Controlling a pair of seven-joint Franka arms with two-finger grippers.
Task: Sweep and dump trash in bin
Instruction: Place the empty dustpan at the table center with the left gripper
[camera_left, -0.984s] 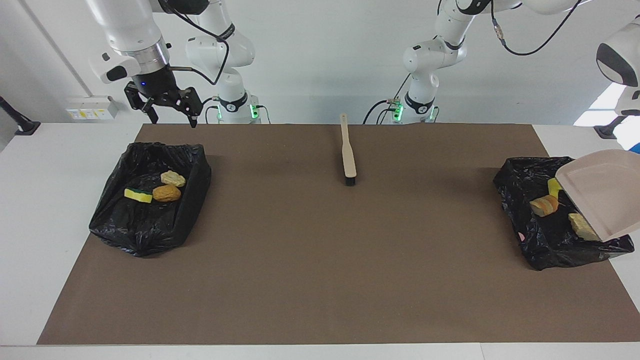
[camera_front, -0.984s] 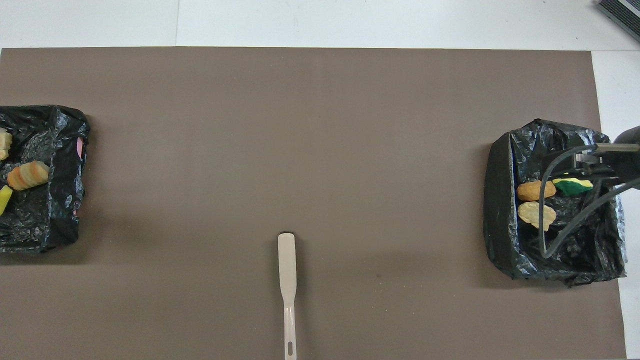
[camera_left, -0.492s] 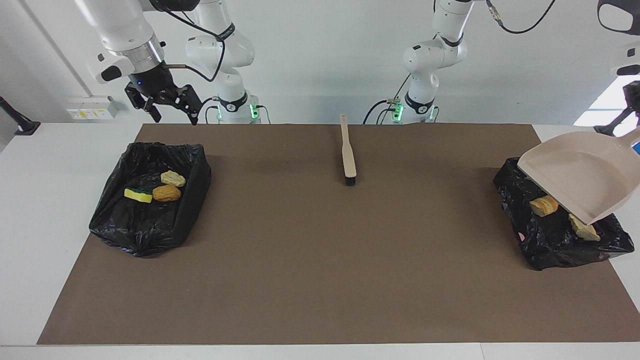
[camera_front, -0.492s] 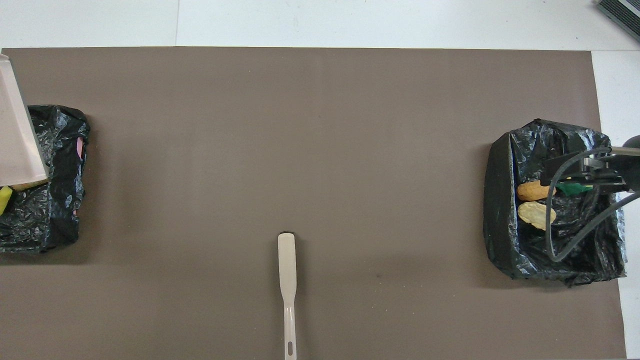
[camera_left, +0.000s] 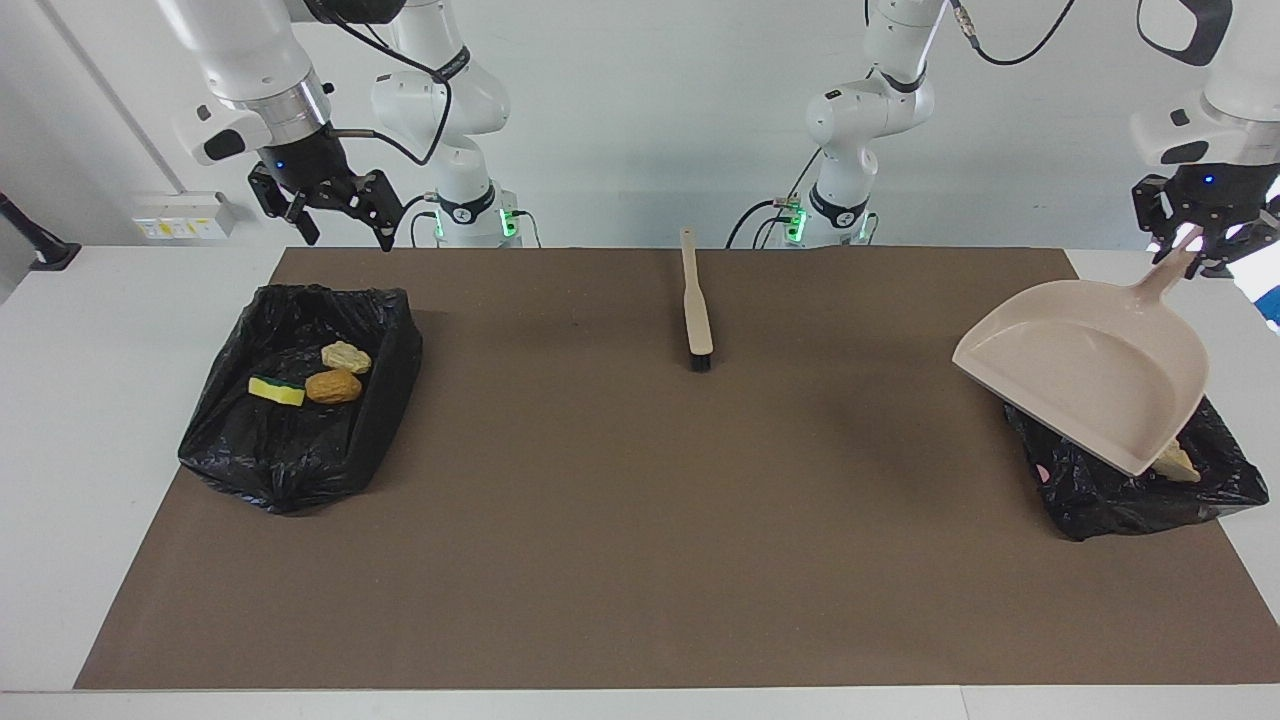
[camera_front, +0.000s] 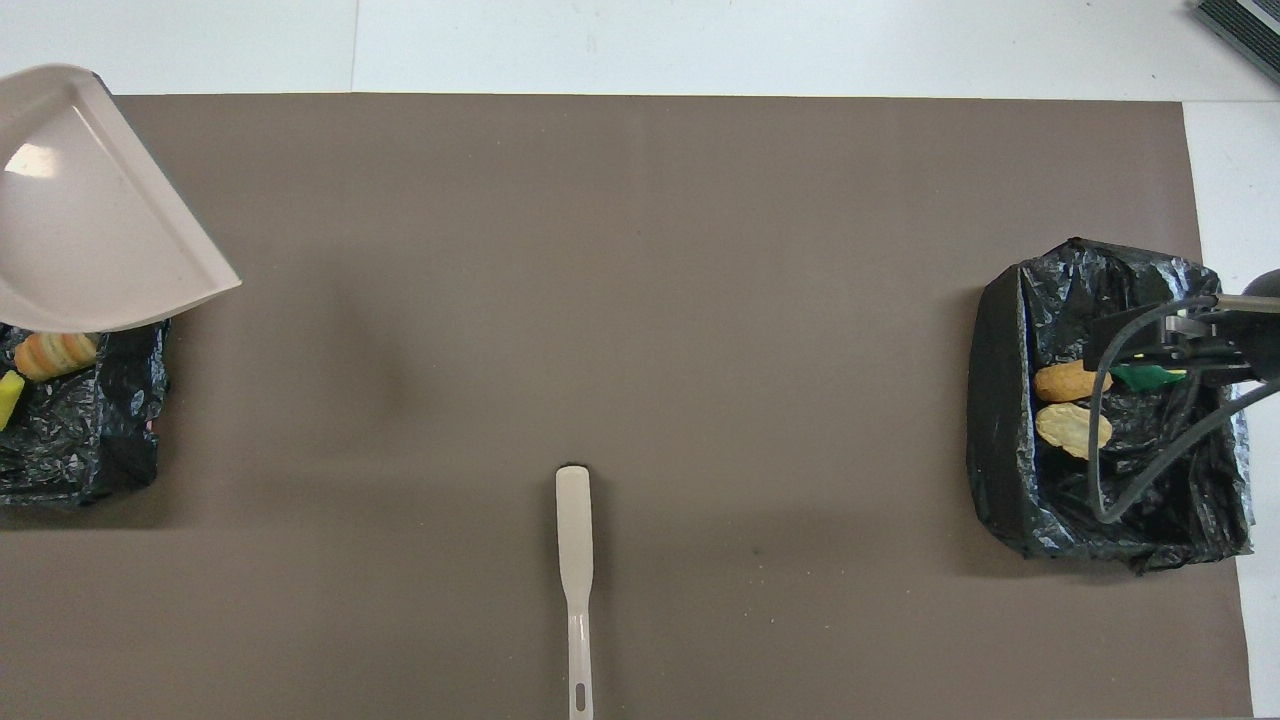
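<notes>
My left gripper (camera_left: 1196, 250) is shut on the handle of the beige dustpan (camera_left: 1090, 385). It holds the pan tilted and empty in the air over the black-lined bin (camera_left: 1100, 500) at the left arm's end. That bin holds trash: an orange-brown chunk (camera_front: 55, 354), a yellow chunk (camera_front: 9, 398) and a pale chunk (camera_left: 1176, 462). The pan hides part of this bin. The bin (camera_left: 392, 350) at the right arm's end holds a pale chunk (camera_left: 346, 356), an orange-brown chunk (camera_left: 333, 386) and a green-and-yellow chunk (camera_left: 276, 391). My right gripper (camera_left: 346, 238) is open and empty, raised over that bin.
The beige brush (camera_left: 696, 315) lies on the brown mat (camera_left: 640, 520) near the robots, between the two arms, bristles pointing away from them. In the overhead view the dustpan (camera_front: 90, 220) covers part of the bin (camera_front: 110, 440), and the right arm's cable hangs over the other bin (camera_front: 1000, 400).
My left gripper has swung the dustpan toward the table's middle. The chunks already lay in the bin before. The right gripper has barely moved.
</notes>
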